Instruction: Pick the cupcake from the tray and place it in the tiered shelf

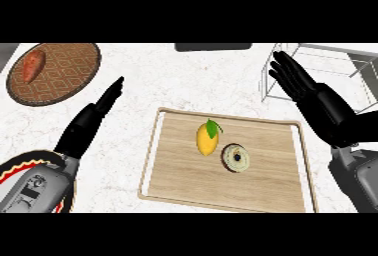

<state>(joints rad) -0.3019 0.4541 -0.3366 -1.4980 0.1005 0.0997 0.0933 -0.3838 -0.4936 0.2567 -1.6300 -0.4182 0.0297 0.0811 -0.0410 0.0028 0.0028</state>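
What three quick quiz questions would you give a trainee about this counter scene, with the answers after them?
1. True or false: the cupcake lies on the wooden tray.
2. What lies right beside the cupcake on the tray? A) a yellow fruit with a green leaf B) a spoon C) a mug
3. Fill in: the right hand, fingers straight, shows next to the wire tiered ____ at the view's upper right.

Key: 1 true. 2 A. 3 shelf.
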